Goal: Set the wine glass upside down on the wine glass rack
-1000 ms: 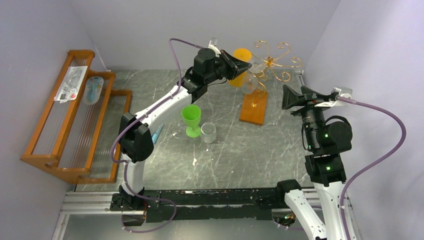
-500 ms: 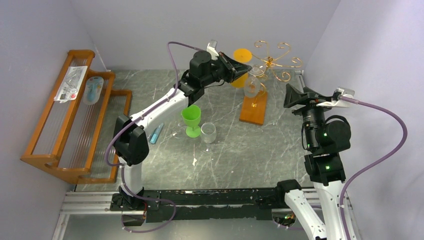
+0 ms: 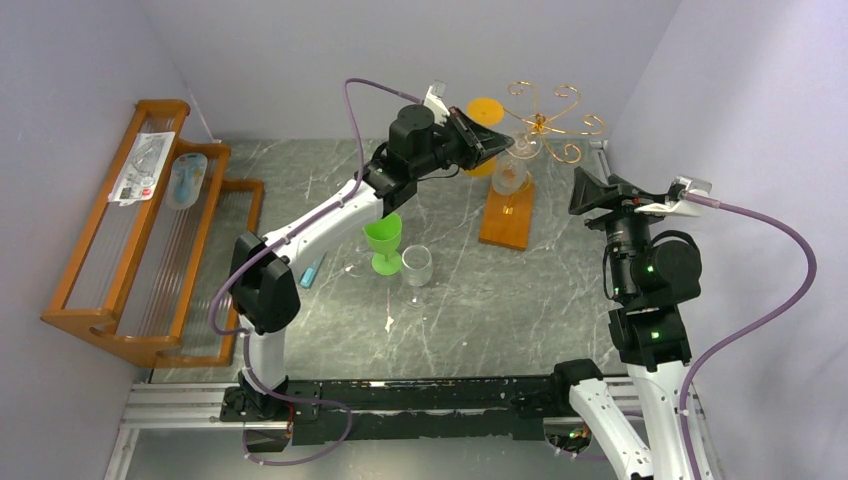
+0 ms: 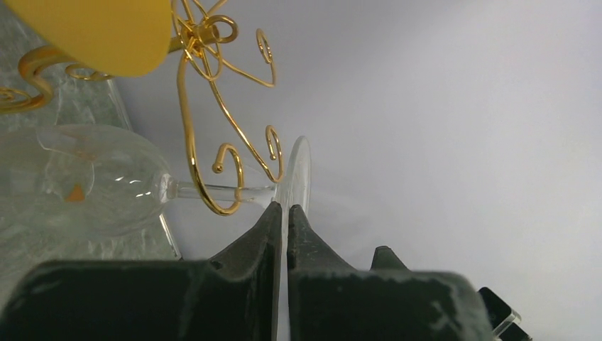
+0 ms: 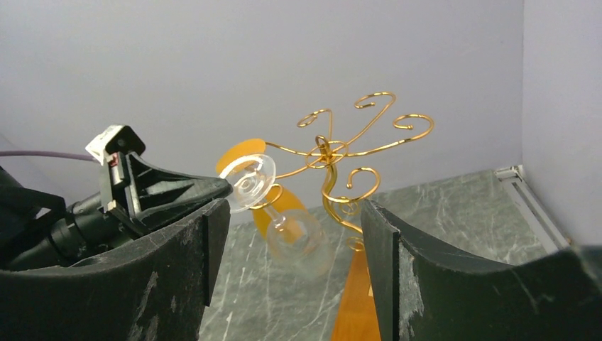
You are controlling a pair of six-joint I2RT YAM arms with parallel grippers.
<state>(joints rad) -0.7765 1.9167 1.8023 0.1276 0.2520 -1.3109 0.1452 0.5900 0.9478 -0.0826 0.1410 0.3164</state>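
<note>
Basically mid-hang, not finished. Over the table, the wine glass rack stood directly ahead of the left gripper, scroll arms at fingertip height, wooden base below and ahead of it. The right gripper sat well apart on the rack's far side from the left gripper, jaws spread wide and empty, pointed at the rack. The left gripper was clenched on the thin foot of the wine glass, foot edge pinched right at the fingertips. The glass was already inverted: in the right wrist view the bowl hung below and beyond the left fingertips, tilted, foot uppermost. In the left wrist view the stem crossed one gold curl just past the fingertips; couldn't tell if it sat inside the hook or only in front.

Done: glass lifted, flipped, brought to the rack. Left, by my read: seat the foot on an arm, let go, back off.
</note>
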